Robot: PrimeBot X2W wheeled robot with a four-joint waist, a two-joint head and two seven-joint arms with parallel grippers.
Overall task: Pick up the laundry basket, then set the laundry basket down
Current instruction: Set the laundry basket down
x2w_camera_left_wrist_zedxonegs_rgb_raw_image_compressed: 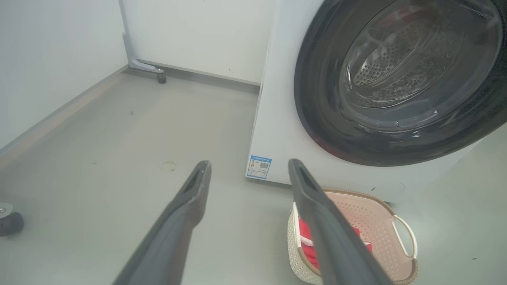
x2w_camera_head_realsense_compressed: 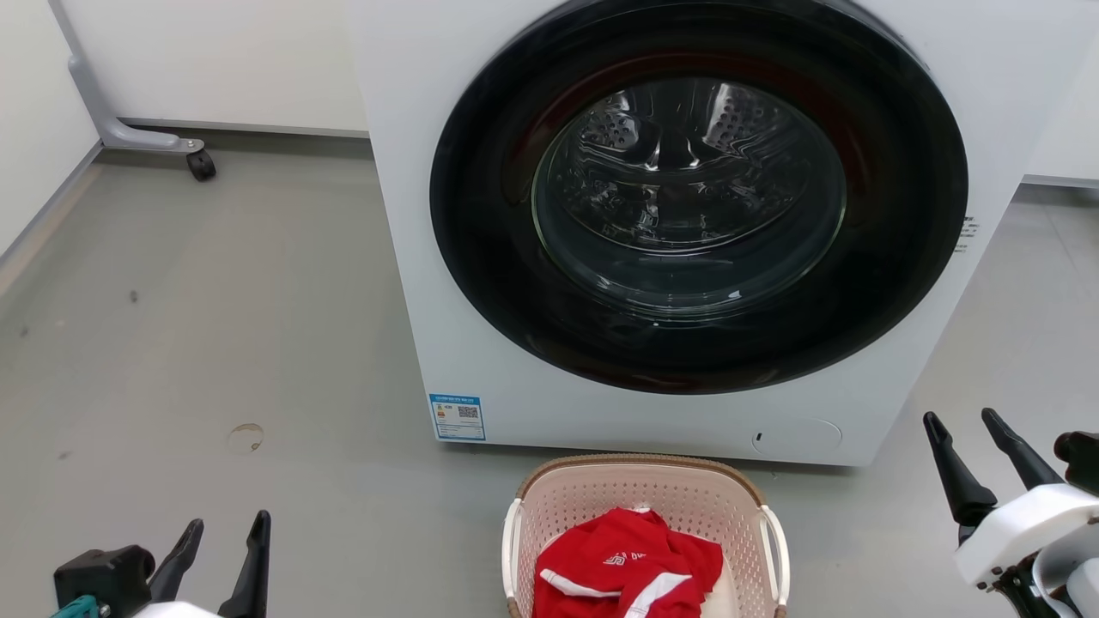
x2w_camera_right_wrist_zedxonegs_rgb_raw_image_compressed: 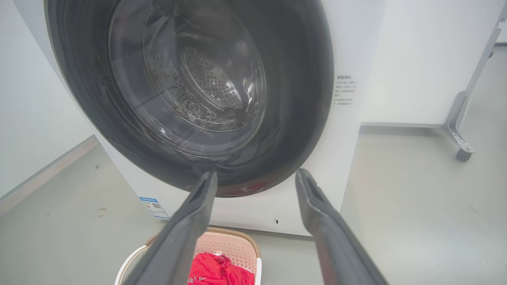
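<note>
Our left gripper (x2w_camera_head_realsense_compressed: 228,520) and right gripper (x2w_camera_head_realsense_compressed: 960,416) stand wide open, empty. We see the basket (x2w_camera_head_realsense_compressed: 640,462) on the floor (x2w_camera_head_realsense_compressed: 258,343) between them, just before the washer (x2w_camera_head_realsense_compressed: 403,257). Light, stiff plastic, we judge; take its white handles (x2w_camera_head_realsense_compressed: 511,549).

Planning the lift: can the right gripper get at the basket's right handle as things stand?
Probably yes. The right gripper is open, apart from the laundry basket, with bare floor between it and the white right handle; the washing machine stands behind, not between.
</note>
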